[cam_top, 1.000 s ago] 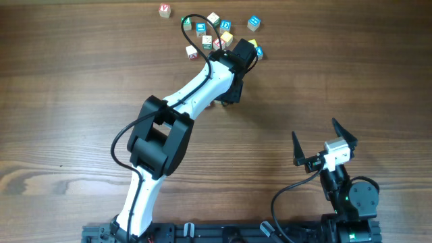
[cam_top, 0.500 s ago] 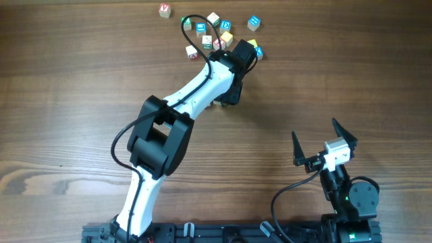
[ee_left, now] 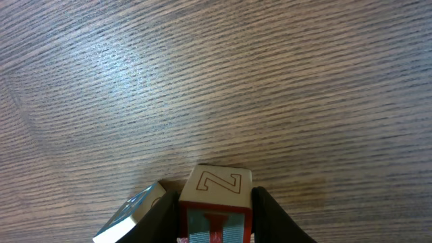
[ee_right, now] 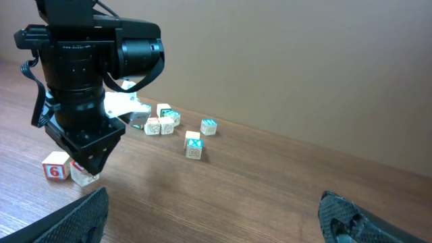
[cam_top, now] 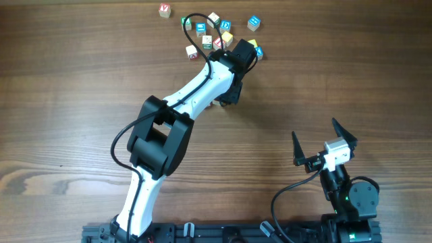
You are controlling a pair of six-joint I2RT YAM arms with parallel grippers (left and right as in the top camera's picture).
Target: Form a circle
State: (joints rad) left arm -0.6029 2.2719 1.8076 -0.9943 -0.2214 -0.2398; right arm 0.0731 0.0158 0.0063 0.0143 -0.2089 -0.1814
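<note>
**Left arm pinching Z cube, circle sits at far edge**

Left gripper (ee_left: 216, 210) is clamped on a small wooden cube with a red-edged top and an outlined Z (ee_left: 217, 183). In the left wrist view, dark fingers sit tight against both cube sides. The right wrist view shows the gripper pointing straight down, with the cube at table level. Can't tell whether it rests on the wood or hangs just above. A white cube with a red 6 (ee_right: 55, 167) is just beside it.

The circle of small letter cubes (cam_top: 227, 37) lies on the far side of the brown wood-grain table (cam_top: 81, 81), near the top edge of the overhead view. It has cream, blue, yellow and white-with-red pieces bunched in a rough ring. The left wrist housing partly covers its near-right side. The ring's gaps are uneven and the letters too small to read. Scattered cubes lie around it, including a white one with a red letter (cam_top: 165, 10) off to the left and a blue one (cam_top: 254, 23) to the right.

Right gripper (cam_top: 315, 129) is spread wide and holds nothing. It sits at the near right corner, well apart from all the cubes.
</note>
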